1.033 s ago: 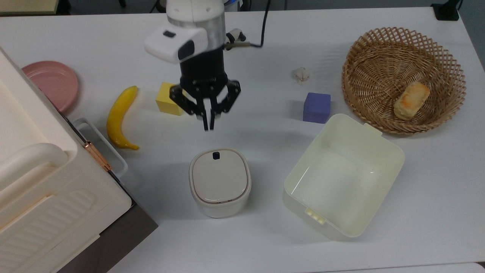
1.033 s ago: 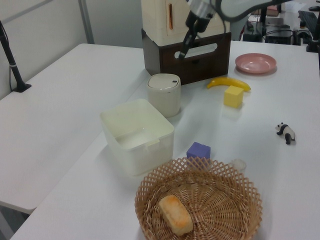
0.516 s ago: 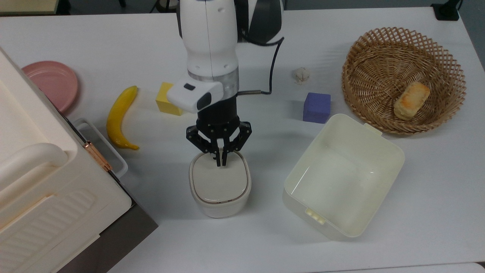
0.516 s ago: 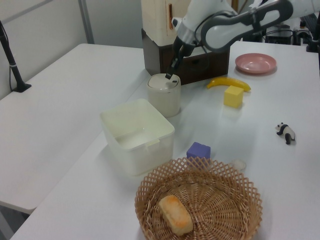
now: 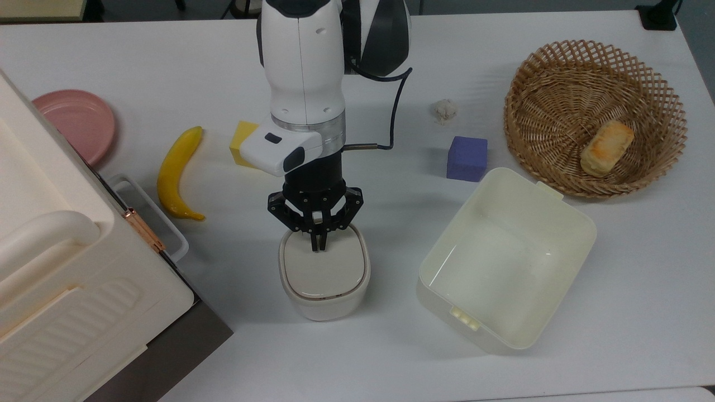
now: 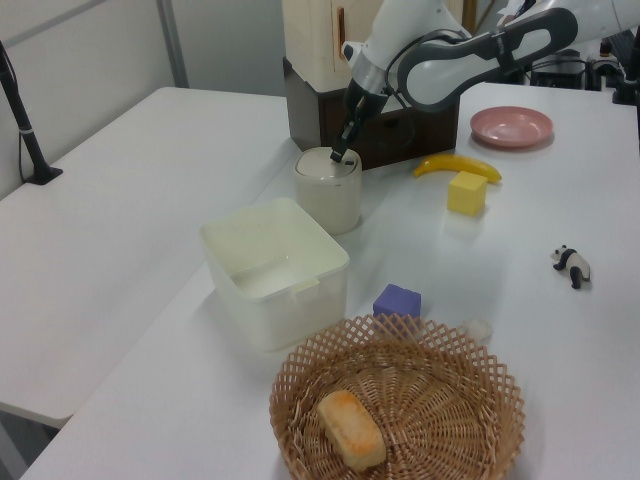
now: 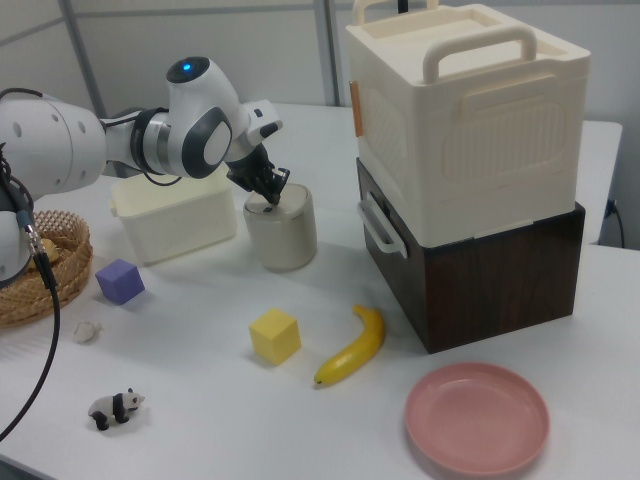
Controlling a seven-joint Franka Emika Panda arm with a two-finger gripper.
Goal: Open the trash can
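Observation:
The trash can (image 5: 324, 276) is a small cream-white rounded bin with a beige lid lying flat and closed, standing mid-table. My gripper (image 5: 318, 244) points down at a slant, slightly open, with its fingertips on the lid's far edge in the top view. The black button there is covered by the fingertips. In the left view the gripper (image 6: 338, 156) rests on top of the trash can (image 6: 328, 195). In the right view the gripper (image 7: 272, 201) touches the top of the trash can (image 7: 282, 235).
A lidless cream tub (image 5: 581, 223) stands right of the bin in the top view. A wicker basket (image 5: 519, 84) holds bread. A purple block (image 5: 467, 158), yellow block (image 5: 241, 146), banana (image 5: 177, 172), pink plate (image 5: 75, 120) and a big cream box (image 5: 56, 268) surround the arm.
My gripper has come forward and down from above the bare table behind the bin onto the lid's button edge. It stays slightly open and the lid stays closed.

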